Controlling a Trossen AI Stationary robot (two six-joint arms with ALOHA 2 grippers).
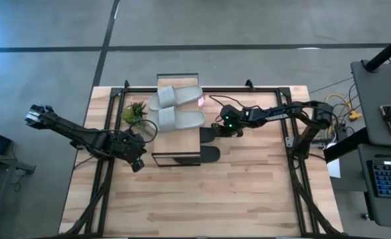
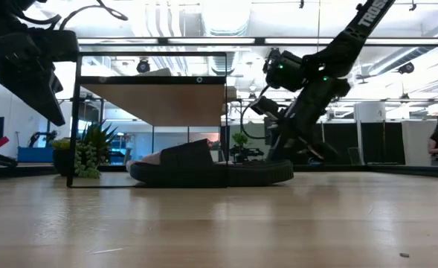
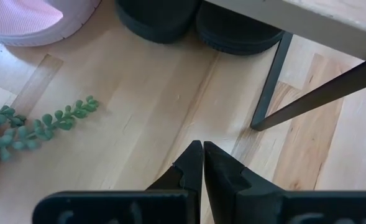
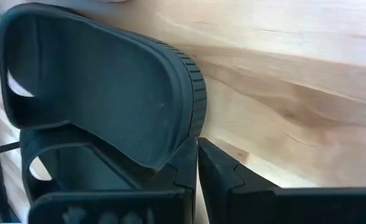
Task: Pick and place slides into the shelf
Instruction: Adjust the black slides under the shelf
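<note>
**Black slides under the shelf, both end effectors closed and empty**

While the left end effector [image 1: 138, 165] hangs shut and empty over the surface [image 1: 182, 199], just outside the shelf's near left leg, nothing is held by it; in its wrist view the two fingers are seen pressed tip to tip. Beyond its tips, a trailing green plant [image 1: 134, 111] is seen to one side, and a pink slide [image 3: 21, 22] and the black slides [image 3: 198, 25] lie farther ahead, under the shelf.

The shelf [image 1: 178, 83] stands between the two end effectors. On its plank top a pair of grey slides [image 1: 175, 107] is laid side by side. A sliver of pink shows at the top's far right edge.

The right end effector [image 1: 216, 127] is closed as well, with nothing between its fingers. It is set low at the right side of the shelf, its tips right against the ribbed sole edge of the nearer black slide; whether it actually touches cannot be told.

The slides are judged light, soft and springy, with a textured footbed that should not slip. Hold is best taken across the wide strap or on a thick sole edge, where the foam can be pinched without folding.
</note>
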